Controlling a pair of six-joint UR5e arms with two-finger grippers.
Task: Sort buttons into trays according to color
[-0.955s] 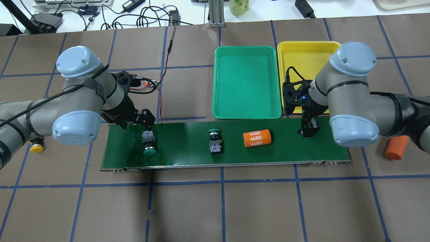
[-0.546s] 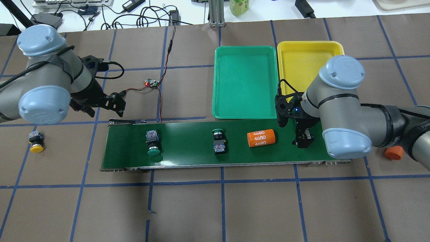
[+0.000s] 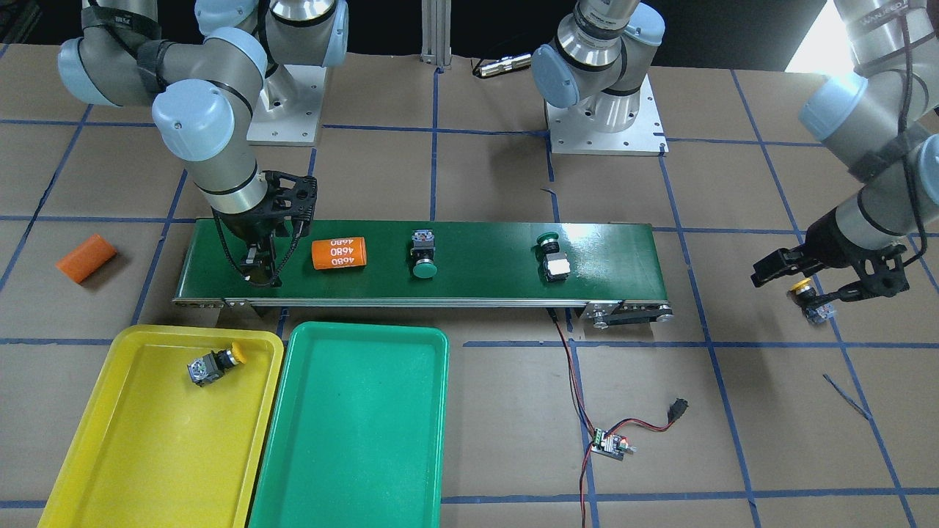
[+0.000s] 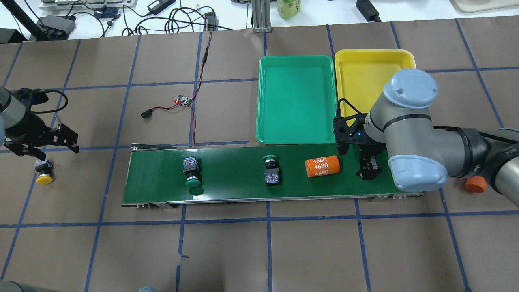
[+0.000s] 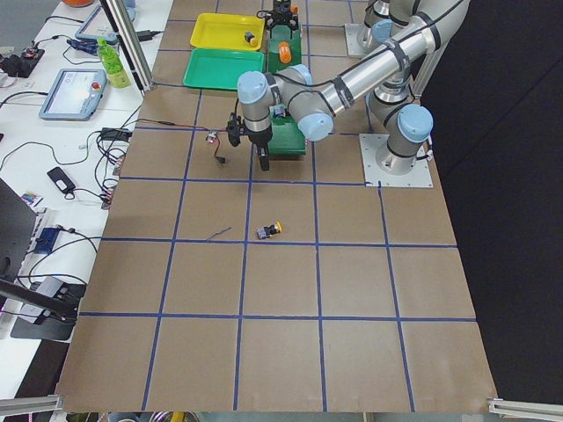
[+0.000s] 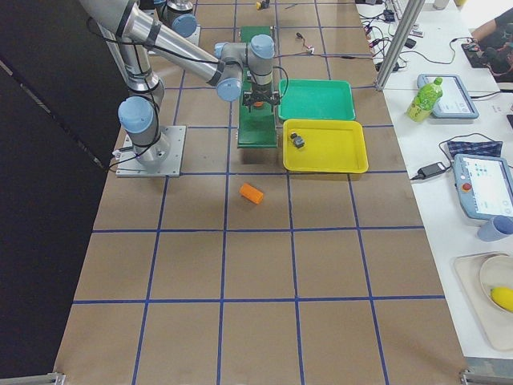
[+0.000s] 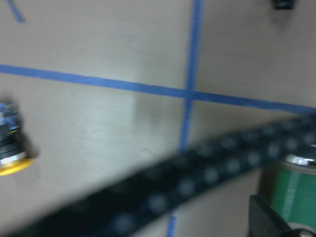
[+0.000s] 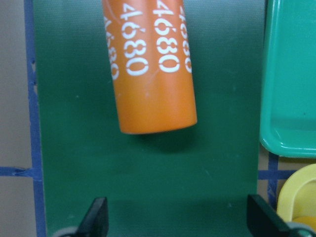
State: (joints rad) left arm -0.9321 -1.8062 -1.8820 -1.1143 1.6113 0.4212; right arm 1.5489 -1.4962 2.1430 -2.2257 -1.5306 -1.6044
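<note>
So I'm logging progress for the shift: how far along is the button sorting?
Done: one yellow button lies in the yellow tray. In hand: nothing gripped; the open left gripper hovers by the second yellow button on the table. Left: that one, plus both green buttons on the belt, for the green tray.

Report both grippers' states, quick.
Left gripper: open, holding nothing.
Right gripper: open, holding nothing.

Left end effector [image 4: 60, 153] hanging low, far out to the robot's left, gaping wide, right end effector [image 4: 368, 173] pointing straight down, jaws parted.
</note>
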